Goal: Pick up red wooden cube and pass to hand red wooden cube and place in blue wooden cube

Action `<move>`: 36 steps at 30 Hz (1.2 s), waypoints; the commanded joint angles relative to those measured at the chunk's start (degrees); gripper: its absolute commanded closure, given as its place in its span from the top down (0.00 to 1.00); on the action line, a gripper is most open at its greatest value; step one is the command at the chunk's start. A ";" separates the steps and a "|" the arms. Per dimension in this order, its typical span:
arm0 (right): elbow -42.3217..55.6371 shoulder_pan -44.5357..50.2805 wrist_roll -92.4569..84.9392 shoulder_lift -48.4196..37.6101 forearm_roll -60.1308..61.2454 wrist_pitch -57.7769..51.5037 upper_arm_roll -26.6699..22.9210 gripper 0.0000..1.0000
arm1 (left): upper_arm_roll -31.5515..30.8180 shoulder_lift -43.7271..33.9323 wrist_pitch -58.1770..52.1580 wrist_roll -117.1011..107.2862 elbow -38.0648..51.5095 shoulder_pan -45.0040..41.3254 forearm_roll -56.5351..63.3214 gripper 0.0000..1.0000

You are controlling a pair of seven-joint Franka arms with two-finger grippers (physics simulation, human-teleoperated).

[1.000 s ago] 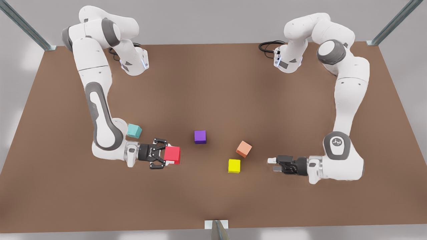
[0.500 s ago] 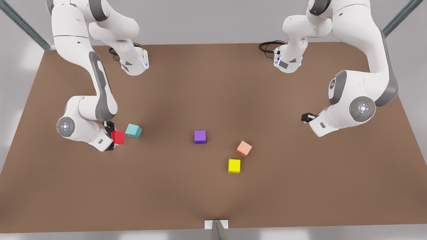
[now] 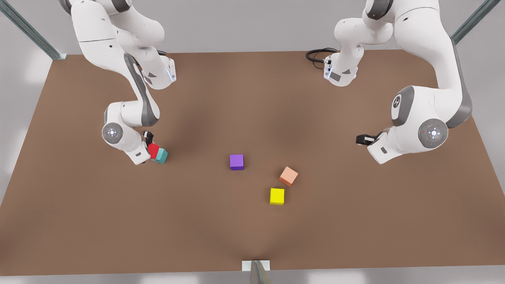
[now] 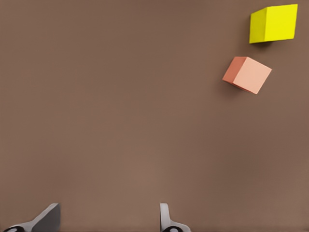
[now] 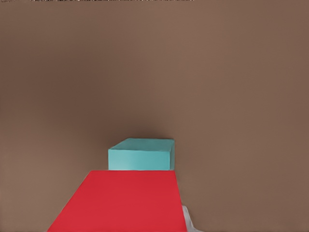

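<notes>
Gripping the red wooden cube firmly, right gripper at the front view's left, with the cube right up against the blue wooden cube and overlapping its near edge. Seen from the right wrist: red block clamped up close, teal block just beyond on the brown table. Looks like pickup and handover done, placing left: line up over the teal top, lower, let go. Waiting off at the front view's right, left gripper, fingers spread wide and empty, yellow cube and salmon cube well ahead.
</notes>
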 commanded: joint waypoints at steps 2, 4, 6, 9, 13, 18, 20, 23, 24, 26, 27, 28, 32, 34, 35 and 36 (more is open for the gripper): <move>-1.44 0.69 17.71 -0.32 -0.13 4.26 -0.08 0.72 | -0.01 0.03 -0.20 -1.91 0.09 0.02 0.09 1.00; -2.49 0.69 17.71 -0.32 -0.21 5.31 -0.08 0.72 | -0.01 0.03 -0.20 -1.91 0.09 0.02 0.09 1.00; -2.76 0.69 17.71 -0.24 -0.21 5.75 -0.08 0.72 | -0.01 0.03 -0.20 -1.91 0.09 0.02 0.00 1.00; -3.90 0.69 17.71 -0.06 -0.13 7.68 0.01 0.72 | -0.01 0.12 -0.11 -1.91 0.09 0.02 0.09 1.00; -3.99 0.60 17.79 0.20 -0.13 7.95 0.01 1.00 | -0.01 0.56 -0.02 -1.91 0.09 0.02 0.00 1.00; -3.90 0.43 17.71 0.29 -0.13 8.21 0.01 1.00 | 0.08 0.64 -0.11 -1.91 0.09 0.02 0.09 1.00; -3.90 0.34 17.53 0.20 -0.13 8.21 0.01 1.00 | 0.08 0.64 -0.11 -1.91 0.09 0.11 0.09 1.00; -3.37 0.25 17.53 -0.24 -0.13 7.25 0.01 1.00 | 0.08 0.64 -0.20 -1.91 0.09 0.11 0.09 1.00; -3.11 0.43 17.44 -0.41 -0.13 6.72 0.01 1.00 | 0.08 0.64 -0.20 -1.91 0.09 0.11 0.09 1.00; -2.85 0.60 17.44 -1.38 -0.04 5.84 0.10 1.00 | 0.08 0.64 -0.11 -1.91 0.09 0.11 0.09 1.00; -1.97 0.60 17.36 -2.17 -0.04 4.00 0.10 1.00 | 0.08 0.64 -0.11 -1.91 0.09 0.11 0.09 1.00; -1.27 0.69 17.27 -2.70 -0.04 2.33 0.10 1.00 | 0.08 0.64 -0.11 -2.00 0.09 0.11 0.09 1.00; 4.44 0.69 17.71 -5.51 2.68 -8.83 0.45 1.00 | 0.08 0.64 -0.11 -2.00 0.09 0.11 0.17 1.00; 13.76 0.52 25.52 -3.93 5.85 -19.91 0.36 1.00 | 0.08 0.64 -0.11 -2.00 0.09 0.11 0.09 1.00; 17.54 -0.01 32.72 -2.35 6.47 -23.51 0.27 1.00 | 0.08 0.64 -0.20 -2.00 0.09 0.02 0.17 1.00; 20.43 -0.10 40.17 -0.86 6.73 -25.44 0.01 1.00 | 0.08 0.56 -0.20 -2.00 0.09 0.02 0.17 1.00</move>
